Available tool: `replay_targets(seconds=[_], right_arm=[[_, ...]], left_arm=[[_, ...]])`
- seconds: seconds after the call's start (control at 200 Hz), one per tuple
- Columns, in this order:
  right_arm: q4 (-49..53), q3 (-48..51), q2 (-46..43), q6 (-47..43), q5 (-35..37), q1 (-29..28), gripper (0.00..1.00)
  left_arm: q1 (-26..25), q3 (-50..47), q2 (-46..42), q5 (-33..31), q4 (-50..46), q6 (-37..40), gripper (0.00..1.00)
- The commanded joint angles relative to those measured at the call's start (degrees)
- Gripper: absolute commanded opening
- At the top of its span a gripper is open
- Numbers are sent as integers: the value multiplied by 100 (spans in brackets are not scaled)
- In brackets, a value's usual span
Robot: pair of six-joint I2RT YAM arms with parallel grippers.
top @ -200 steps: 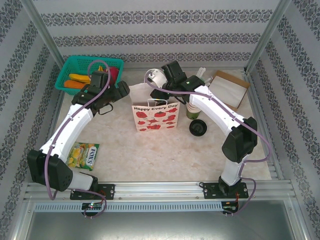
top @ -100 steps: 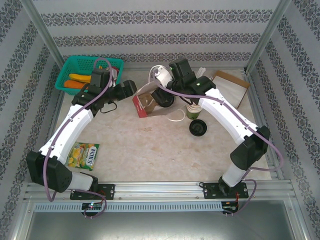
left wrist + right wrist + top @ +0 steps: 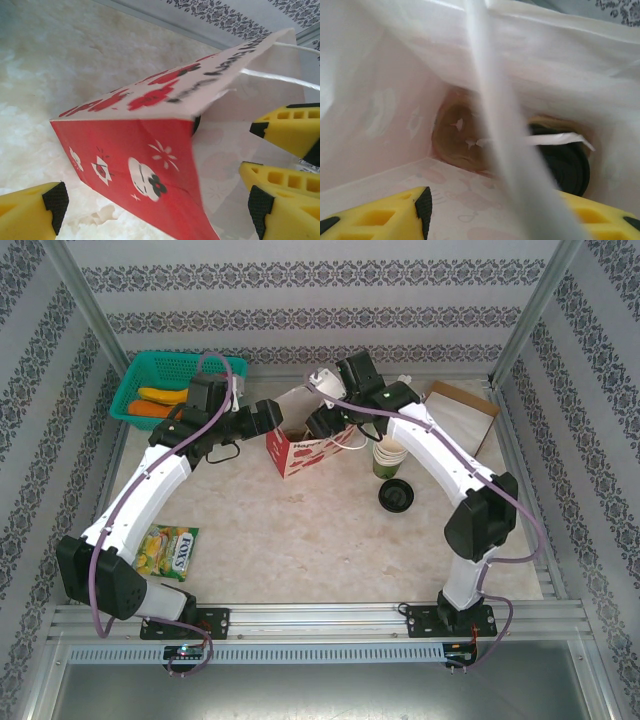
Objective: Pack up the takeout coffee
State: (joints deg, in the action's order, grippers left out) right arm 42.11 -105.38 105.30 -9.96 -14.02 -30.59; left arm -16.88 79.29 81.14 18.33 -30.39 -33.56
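Takeout coffee | deep in bag, beyond parted right jaws | left jaws spread

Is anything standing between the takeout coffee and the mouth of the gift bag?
Yes: the right gripper sits in the mouth of the tipped gift bag, and its white handle crosses the opening. The takeout coffee lies deep in the bag.

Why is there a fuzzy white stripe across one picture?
Right wrist view: a white handle hangs too close to the lens, so it blurs. Left wrist view: the yellow fingers are sharp, the bag's top edge soft. Top view: even light, no glare.
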Motion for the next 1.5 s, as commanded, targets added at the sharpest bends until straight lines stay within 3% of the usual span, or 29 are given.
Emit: replay_targets(seconds=[0.0,0.13,0.24,0.445,0.749,1.044,1.254,1.494], right_arm=[[287,-309,57,159,-80,35,57],[324,-419,37,269,-250,27,57],[281,-472,-34,395,-303,27,58],[391,-704,-147,573,-212,27,59],[449,-684,-681,910,94,256,75],[307,-241,-1213,1876,971,873,78],[594,263,-1445,2133,1483,1576,77],[536,1166,-1594,2307,1463,2666,76]], left_arm=[[-34,211,139,290,152,214,94],[-37,549,477,27,-167,174,92],[-43,807,764,225,-232,183,84],[-61,1121,1052,-61,-632,207,47],[-68,1312,1088,-305,-977,327,14],[-23,1606,1192,-50,-1315,638,0],[112,1892,1213,478,-1827,1130,0],[293,1964,1158,1096,-2144,1505,0]])
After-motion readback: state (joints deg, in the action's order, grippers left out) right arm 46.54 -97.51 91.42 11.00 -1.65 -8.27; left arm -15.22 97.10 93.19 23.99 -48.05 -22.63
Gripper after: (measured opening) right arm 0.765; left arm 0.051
